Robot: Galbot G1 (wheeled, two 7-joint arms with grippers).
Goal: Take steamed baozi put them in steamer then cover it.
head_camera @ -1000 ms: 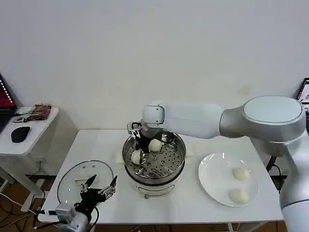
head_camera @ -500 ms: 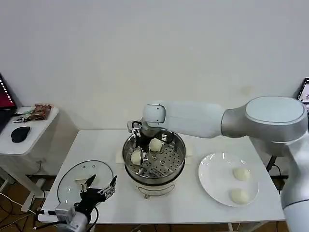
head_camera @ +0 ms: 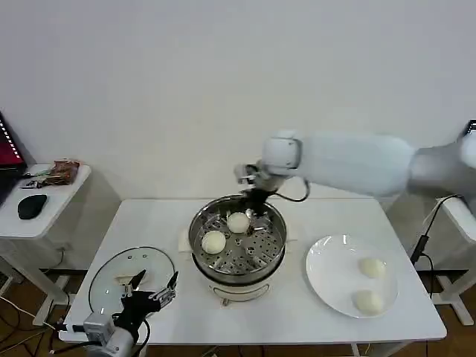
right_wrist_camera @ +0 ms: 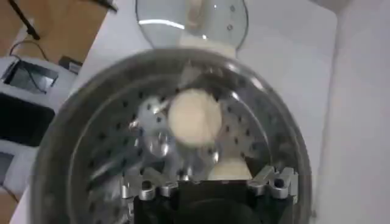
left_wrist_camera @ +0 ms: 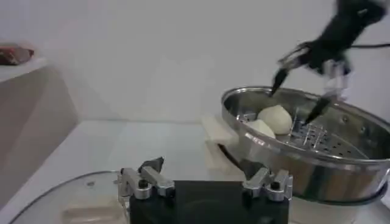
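Two baozi (head_camera: pixel 213 241) (head_camera: pixel 238 222) lie on the perforated floor of the shiny steamer (head_camera: pixel 277 245) at the table's middle. Another two baozi (head_camera: pixel 371 268) (head_camera: pixel 367 301) rest on the white plate (head_camera: pixel 327 279) to the right. My right gripper (head_camera: pixel 254 195) hangs open and empty just above the steamer's back rim; from the right wrist I look down on two buns (right_wrist_camera: pixel 194 117) and the steamer wall (right_wrist_camera: pixel 73 140). The glass cover (head_camera: pixel 119 271) lies flat on the table at front left. My left gripper (head_camera: pixel 152 290) is open over the cover's near edge.
A side table (head_camera: pixel 44 212) at far left carries a black mouse (head_camera: pixel 31 206) and a snack packet. Bare tabletop (head_camera: pixel 149 223) lies between the cover and the steamer. The white wall stands close behind the table.
My right gripper has let go of the second baozi, risen out of the steamer and drawn back to the right. Both buns stay in the pot. The left arm has not moved.
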